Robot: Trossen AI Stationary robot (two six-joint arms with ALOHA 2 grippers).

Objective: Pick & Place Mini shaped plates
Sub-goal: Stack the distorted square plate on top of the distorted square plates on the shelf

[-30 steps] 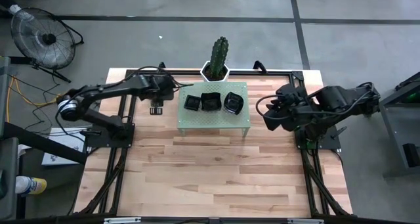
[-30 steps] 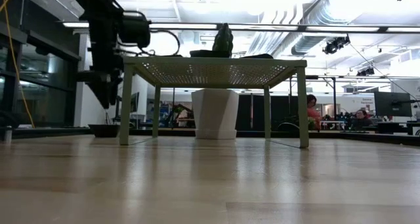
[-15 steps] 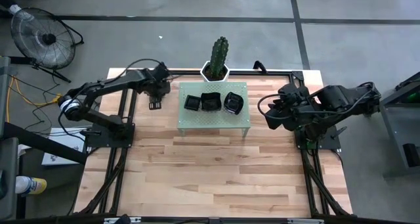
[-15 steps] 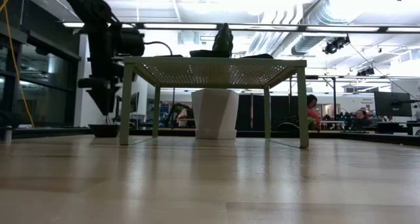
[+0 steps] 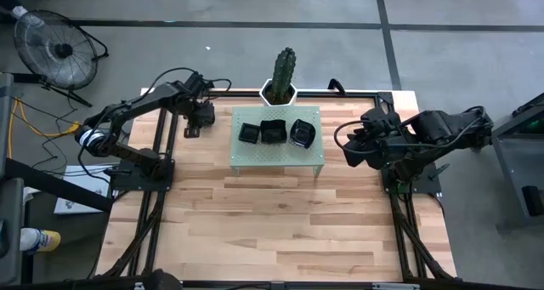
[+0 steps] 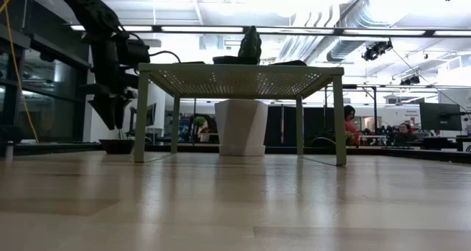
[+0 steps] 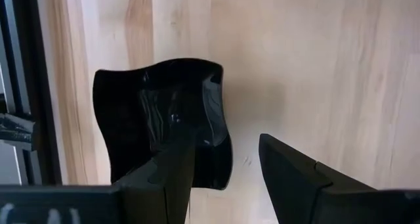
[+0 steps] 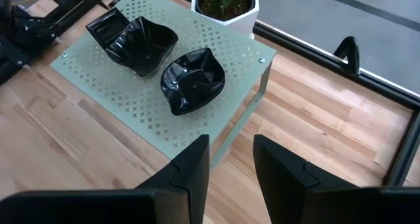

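Observation:
One wavy-edged black mini plate (image 7: 161,115) lies flat on the wooden table beside the black frame rail, left of the stand; it also shows in the low view (image 6: 118,144). My left gripper (image 7: 226,178) hangs open just above it, pointing down (image 6: 114,118), one finger over the plate's edge and the other over bare wood. Three more black plates (image 5: 272,132) sit on the pale green perforated stand (image 5: 278,154); the right wrist view shows them (image 8: 192,79). My right gripper (image 8: 231,165) (image 5: 347,150) waits open, right of the stand.
A cactus in a white pot (image 5: 283,73) stands at the far edge behind the stand. Black frame rails (image 5: 170,137) run along the table's left, right and far sides. The near half of the wooden table (image 5: 280,222) is bare. People sit in the room beyond (image 6: 349,122).
My left gripper has moved toward the table's left and far edges, still pointing down. The plate on the table has stayed where it was. The right arm has kept still.

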